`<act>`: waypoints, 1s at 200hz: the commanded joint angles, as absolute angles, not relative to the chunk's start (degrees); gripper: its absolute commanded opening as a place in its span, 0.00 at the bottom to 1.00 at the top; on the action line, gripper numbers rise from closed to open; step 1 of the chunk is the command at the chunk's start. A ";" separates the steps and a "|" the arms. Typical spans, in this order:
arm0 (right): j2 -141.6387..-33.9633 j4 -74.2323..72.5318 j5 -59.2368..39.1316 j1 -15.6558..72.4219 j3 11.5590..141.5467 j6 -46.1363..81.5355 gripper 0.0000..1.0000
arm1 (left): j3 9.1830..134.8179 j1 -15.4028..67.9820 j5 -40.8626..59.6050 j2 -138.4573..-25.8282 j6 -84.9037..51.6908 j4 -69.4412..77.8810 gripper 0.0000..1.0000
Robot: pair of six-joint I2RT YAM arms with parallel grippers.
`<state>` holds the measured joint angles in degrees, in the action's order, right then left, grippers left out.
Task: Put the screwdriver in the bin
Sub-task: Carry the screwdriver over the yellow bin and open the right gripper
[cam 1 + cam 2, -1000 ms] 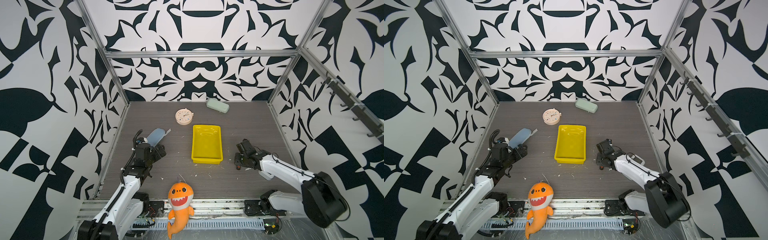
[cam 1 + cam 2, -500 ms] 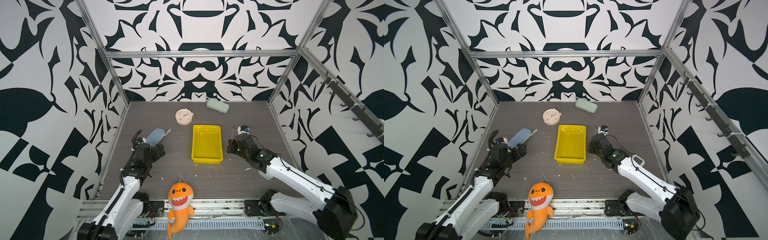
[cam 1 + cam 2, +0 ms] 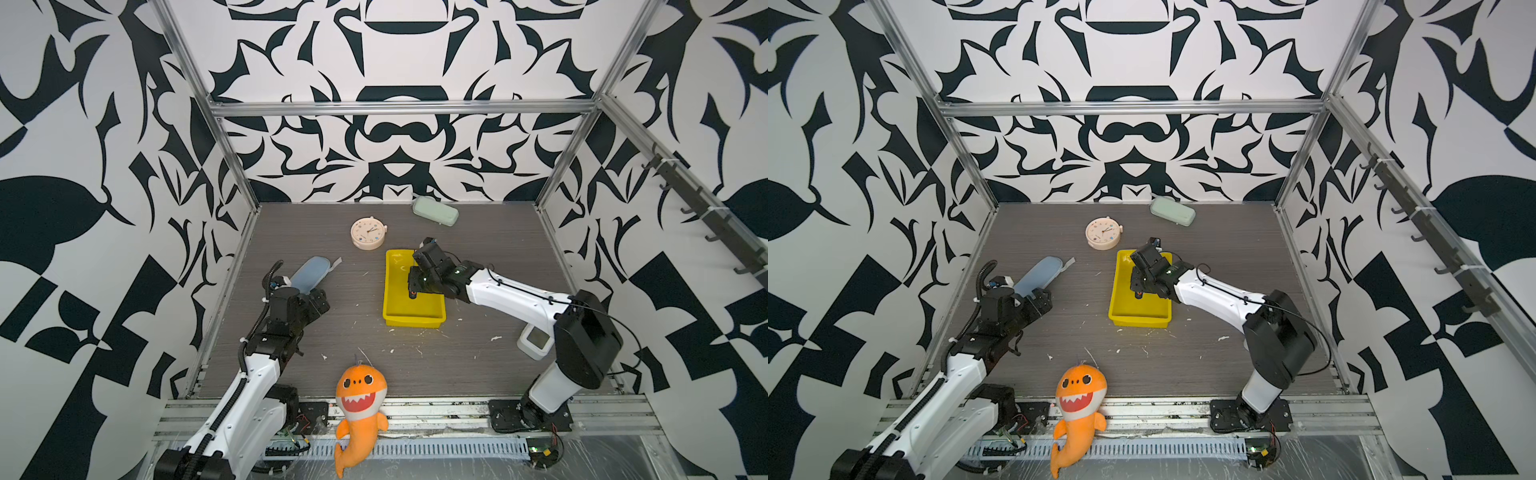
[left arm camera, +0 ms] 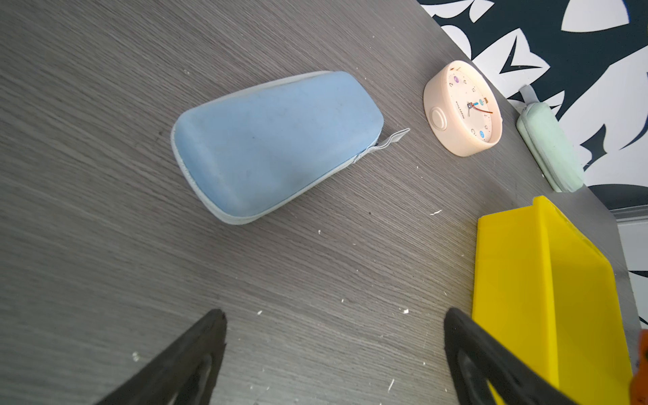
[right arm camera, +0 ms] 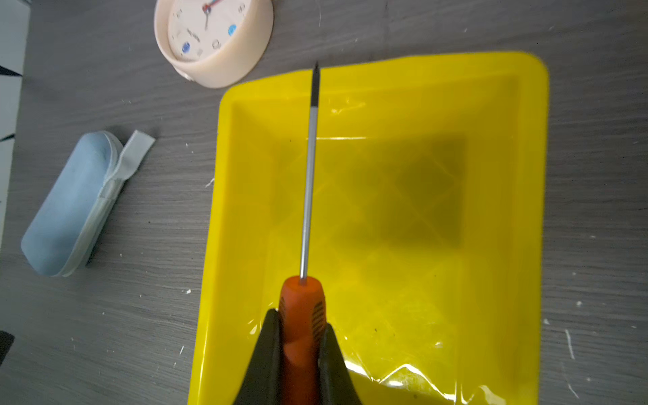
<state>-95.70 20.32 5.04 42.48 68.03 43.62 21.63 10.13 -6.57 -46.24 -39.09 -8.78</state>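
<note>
Where the screwdriver [image 5: 301, 301] sits: pinched by its orange handle in the right gripper [image 5: 301, 321], shaft poking straight out past the fingertips, tip lined up with the far rim of the bin [image 5: 456, 298].
right gripper: jaws clamped tight on that handle, hanging over the bin's inside; can't tell if the tool touches the bottom tbh.
bin: yellow, mid-table, glossy floor right under the shaft with the arm's shadow on it.
left gripper [image 4: 336, 312]: fingers spread wide with nothing between them, low over the table [image 4: 105, 245], off to the bin's left.
blue case [image 4: 277, 143]: flat on the table just ahead of the left gripper, well apart from the bin.
clock [image 4: 463, 108]: face up near the bin's far-left corner, not touching it.
green case [image 4: 547, 147]: back by the wall.
shark plush [image 3: 360, 399]: front edge, between the two arm bases.
</note>
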 commanded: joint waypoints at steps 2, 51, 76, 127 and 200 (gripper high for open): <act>-97.82 25.89 2.02 42.37 73.08 43.79 0.05 | 22.18 10.11 -7.37 -45.99 -39.64 -9.67 1.00; -104.44 31.90 -2.24 42.01 79.36 43.59 0.06 | 22.13 10.11 -7.49 -45.92 -39.73 -9.58 0.99; -104.33 30.85 -2.33 41.99 78.55 43.95 0.06 | 22.26 10.11 -7.65 -46.22 -39.75 -9.73 1.00; -102.95 32.43 -0.14 41.49 78.53 42.58 0.13 | 22.24 10.11 -7.66 -46.45 -39.79 -9.58 1.00; -100.70 31.74 0.00 41.26 77.77 41.25 0.32 | 22.50 10.11 -7.73 -47.01 -39.77 -9.65 1.00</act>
